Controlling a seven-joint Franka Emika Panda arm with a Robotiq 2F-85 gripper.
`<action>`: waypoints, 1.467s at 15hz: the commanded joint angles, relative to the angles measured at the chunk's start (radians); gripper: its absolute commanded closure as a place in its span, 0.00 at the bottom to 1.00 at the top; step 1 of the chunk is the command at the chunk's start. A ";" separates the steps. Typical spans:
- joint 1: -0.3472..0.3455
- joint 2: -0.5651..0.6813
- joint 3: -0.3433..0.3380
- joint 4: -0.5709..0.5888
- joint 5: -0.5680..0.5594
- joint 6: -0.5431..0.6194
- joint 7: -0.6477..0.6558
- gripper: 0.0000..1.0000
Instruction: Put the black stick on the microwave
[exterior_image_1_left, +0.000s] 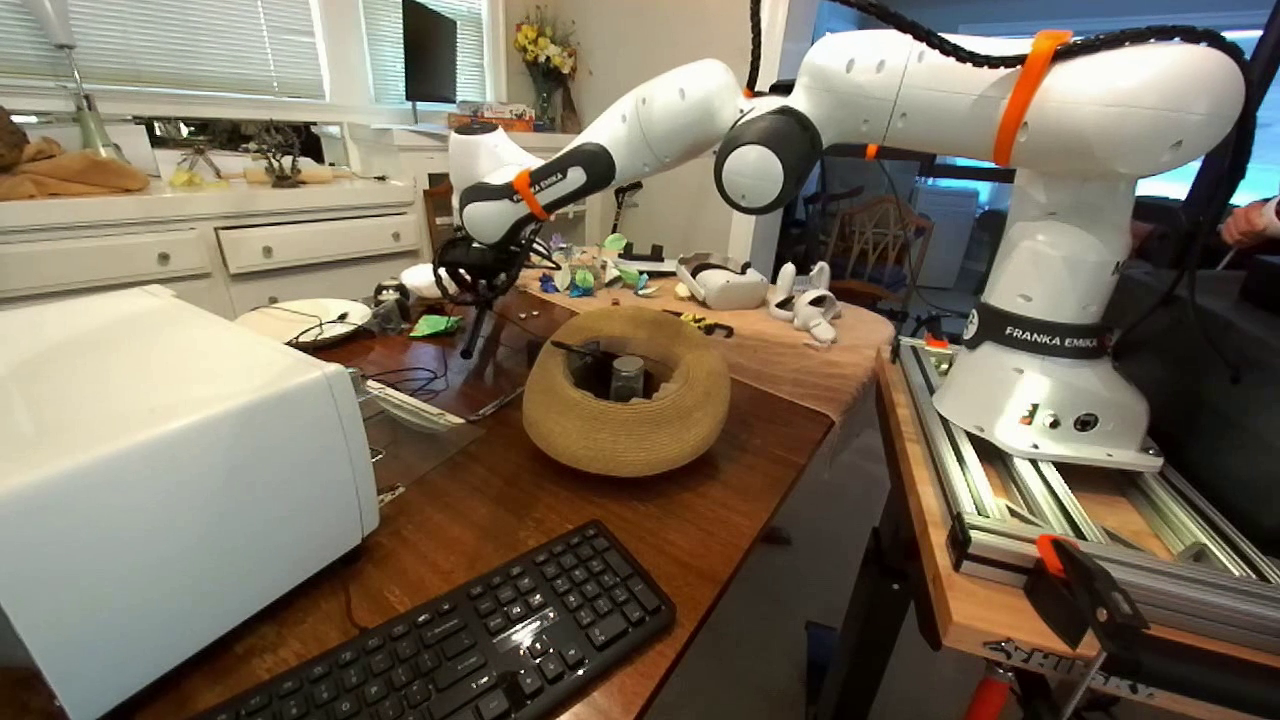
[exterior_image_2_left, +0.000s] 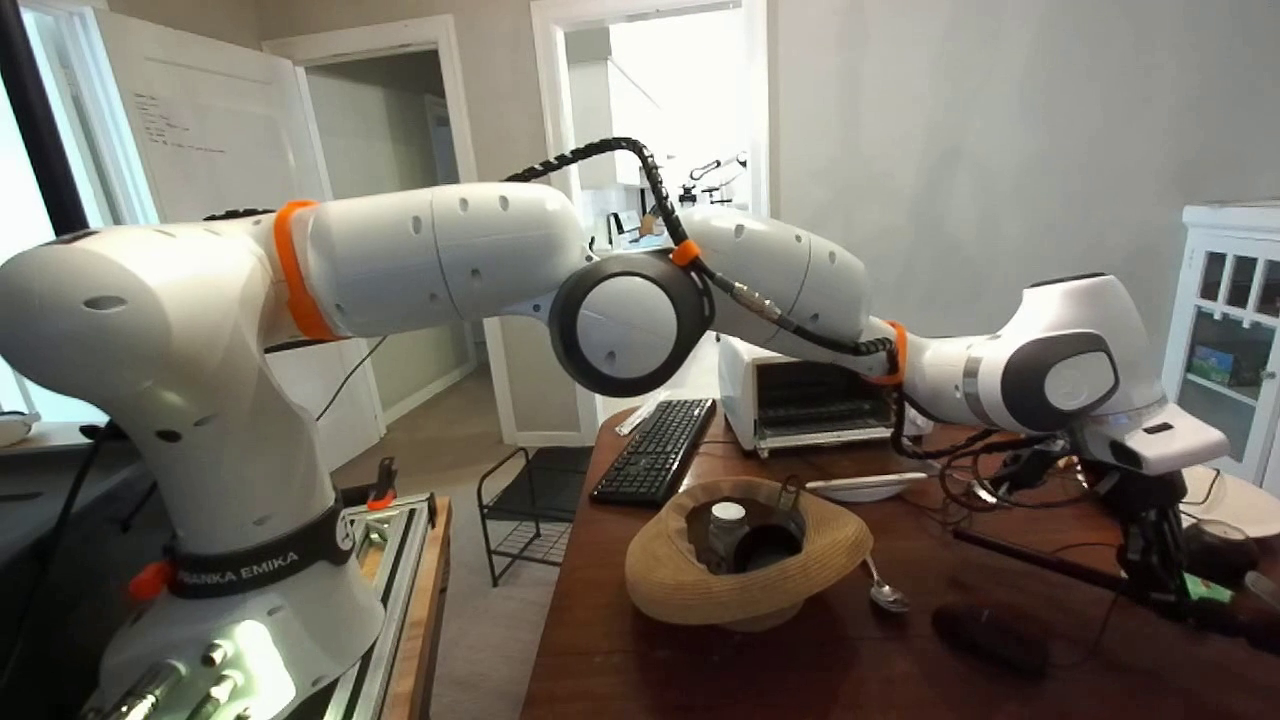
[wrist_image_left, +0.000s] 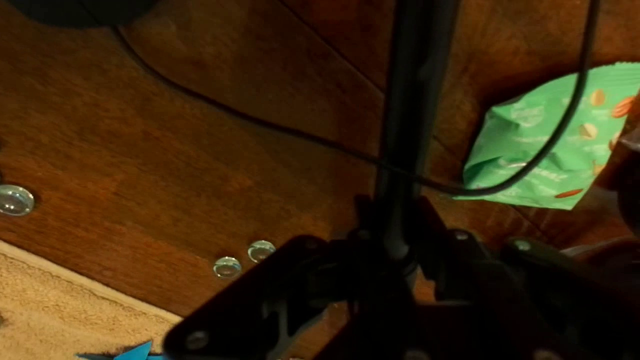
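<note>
The black two-finger gripper on the white robot arm is clamped on the long, thin, straight black stick, which runs from its grip right up to the top edge of the wrist view. Stick's over the glossy reddish-brown wooden table, apart from the big boxy white microwave; hard to say how high up it is, tbh. A thin black cable crosses it in the wrist view, no telling if they actually touch, and then loops across a crinkly green packet. Couple of small round clear glass beads sit close together on the wood there too.

The flat black keyboard is near the microwave. In both exterior views there's a tan woven straw hat sitting brim up, holding a small jar with a white lid. Shiny metal spoon lies just beside the hat in an exterior view. Over on the pale tan cloth there's a glossy white VR headset, with some white hand controllers right next to it.
</note>
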 joint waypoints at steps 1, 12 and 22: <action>0.032 0.009 -0.071 0.010 -0.090 0.050 0.117 0.94; 0.078 0.007 -0.372 -0.003 -0.302 0.144 0.496 0.94; 0.110 0.001 -0.602 0.005 -0.527 0.151 0.874 0.94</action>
